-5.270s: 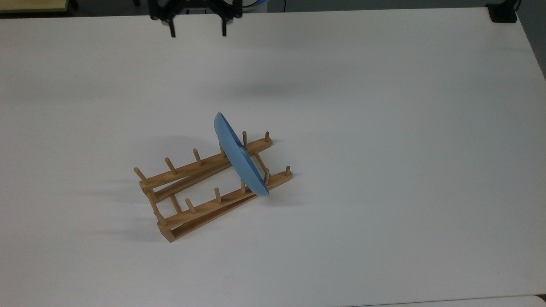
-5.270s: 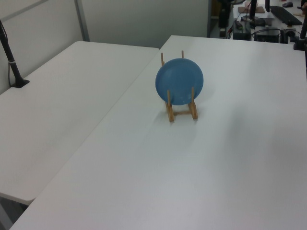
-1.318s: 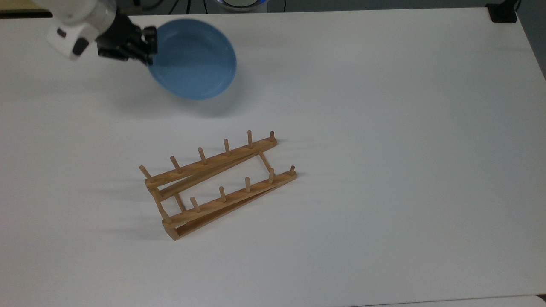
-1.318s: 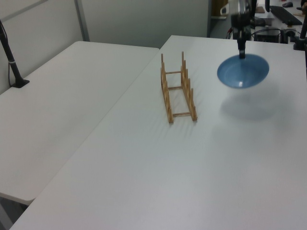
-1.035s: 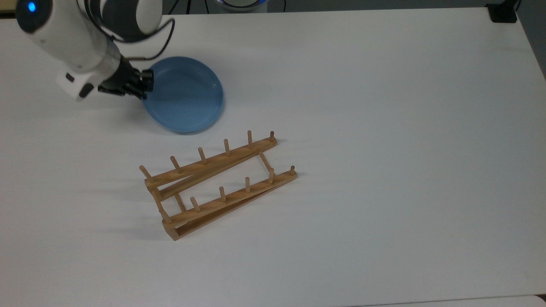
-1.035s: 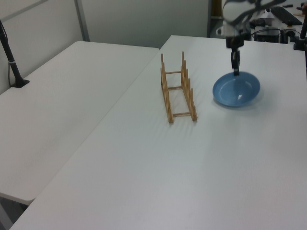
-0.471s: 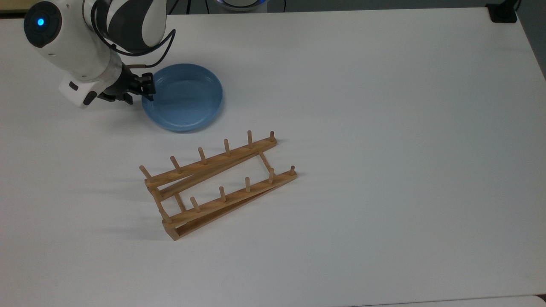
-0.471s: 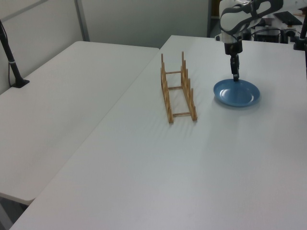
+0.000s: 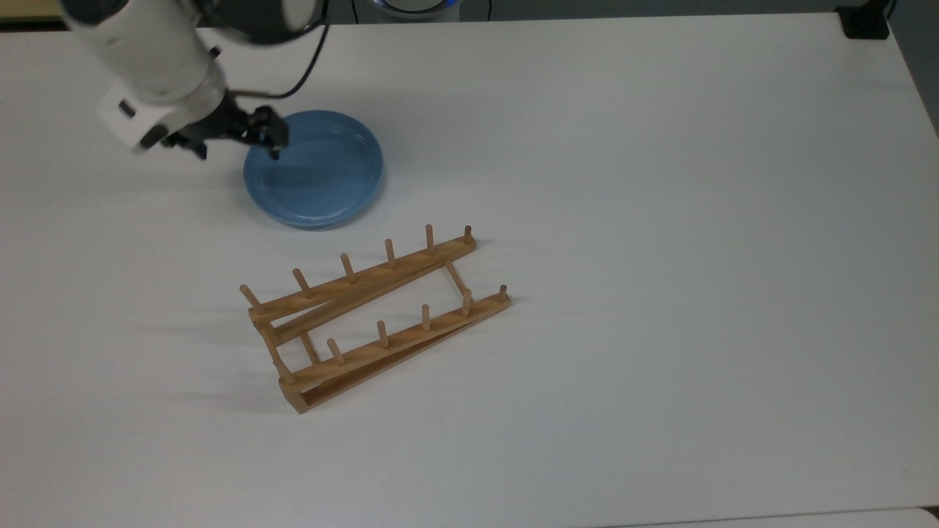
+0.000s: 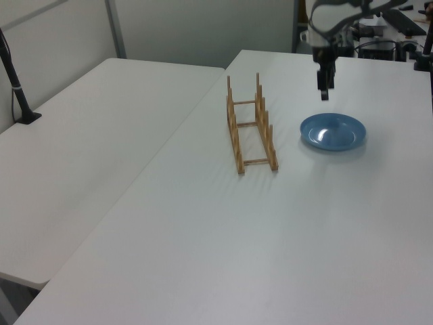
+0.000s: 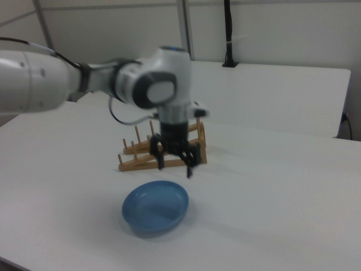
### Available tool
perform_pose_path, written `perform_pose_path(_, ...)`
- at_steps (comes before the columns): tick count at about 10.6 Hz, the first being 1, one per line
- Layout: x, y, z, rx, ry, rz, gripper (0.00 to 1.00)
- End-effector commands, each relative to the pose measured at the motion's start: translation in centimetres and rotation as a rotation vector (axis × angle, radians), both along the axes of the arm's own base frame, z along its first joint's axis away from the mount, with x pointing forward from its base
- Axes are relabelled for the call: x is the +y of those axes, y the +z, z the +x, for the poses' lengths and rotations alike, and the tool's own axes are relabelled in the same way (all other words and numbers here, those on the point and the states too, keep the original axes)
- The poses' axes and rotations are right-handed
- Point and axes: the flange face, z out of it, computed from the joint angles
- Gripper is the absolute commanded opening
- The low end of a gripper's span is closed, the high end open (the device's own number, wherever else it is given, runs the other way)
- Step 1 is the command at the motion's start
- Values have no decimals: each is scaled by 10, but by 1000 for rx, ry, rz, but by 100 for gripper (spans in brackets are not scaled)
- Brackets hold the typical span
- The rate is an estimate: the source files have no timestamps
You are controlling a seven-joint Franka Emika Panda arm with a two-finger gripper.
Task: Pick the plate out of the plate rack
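step: plate (image 9: 314,168) lies flat on worktop (image 9: 660,220), clear of plate rack (image 9: 374,317) | claw (image 11: 175,164) spread, empty, above plate rim | next: retreat upward

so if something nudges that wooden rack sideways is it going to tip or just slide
Probably slide: the rack sits low on two long rails spread wide on the smooth table. It holds nothing now, the plate lying apart, so it likely moves easily.
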Motion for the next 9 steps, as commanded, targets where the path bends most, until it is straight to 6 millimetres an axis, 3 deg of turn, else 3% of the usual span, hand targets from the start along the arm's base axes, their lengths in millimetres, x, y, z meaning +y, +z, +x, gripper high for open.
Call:
perform_pose_path(1,104,99,-26,-24,-61,-130,100)
perform_pose_path(2,126,118,-30,-61,-72,-132,100)
perform_pose_path(4,167,130,-37,-63,-46,-125,100)
perform_pose_path(6,171,141,-41,-82,-52,-116,100)
perform_pose_path(9,162,143,-41,-88,-72,-98,100)
